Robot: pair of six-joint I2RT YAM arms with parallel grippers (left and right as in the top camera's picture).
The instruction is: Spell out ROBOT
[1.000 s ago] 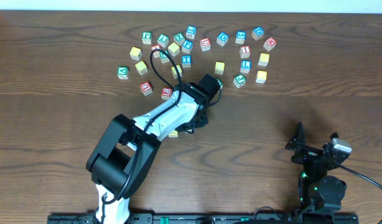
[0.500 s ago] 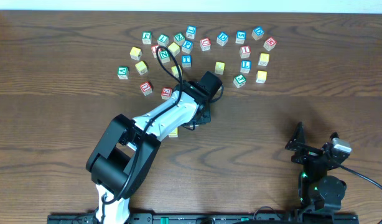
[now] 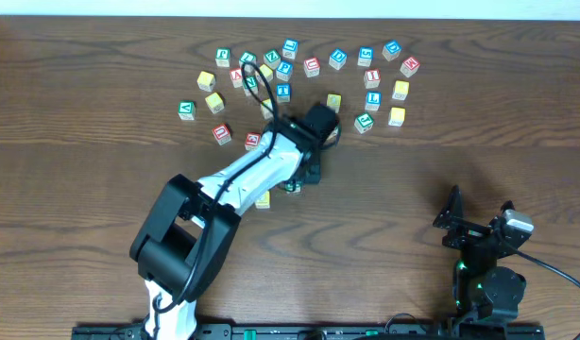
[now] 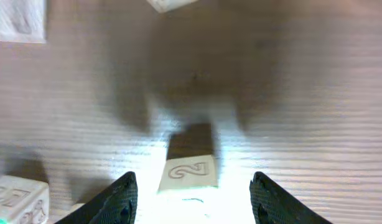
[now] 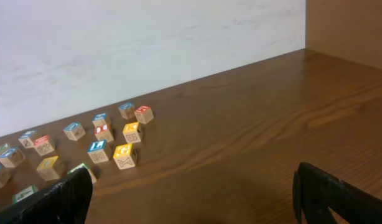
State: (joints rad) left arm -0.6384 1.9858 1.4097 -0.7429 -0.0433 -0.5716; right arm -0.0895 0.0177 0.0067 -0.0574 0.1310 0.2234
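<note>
Several wooden letter blocks (image 3: 312, 67) with red, blue, green and yellow faces lie scattered at the far middle of the table. My left gripper (image 3: 321, 134) reaches into the near edge of that cluster. In the left wrist view it is open (image 4: 192, 205) with one pale block (image 4: 190, 173) on the table between its fingers, not gripped. That block's top is washed out by glare and its side shows a carved mark. My right gripper (image 3: 479, 219) is open and empty at the near right; its view shows the blocks (image 5: 124, 155) far off.
Two small blocks (image 3: 263, 200) lie by the left arm's forearm, apart from the cluster. More blocks sit at the edges of the left wrist view (image 4: 17, 194). A white wall (image 5: 147, 43) runs behind the table's far edge.
My left gripper has moved a little farther back into the block cluster, covering the green block near the yellow one. The right arm has not moved.
</note>
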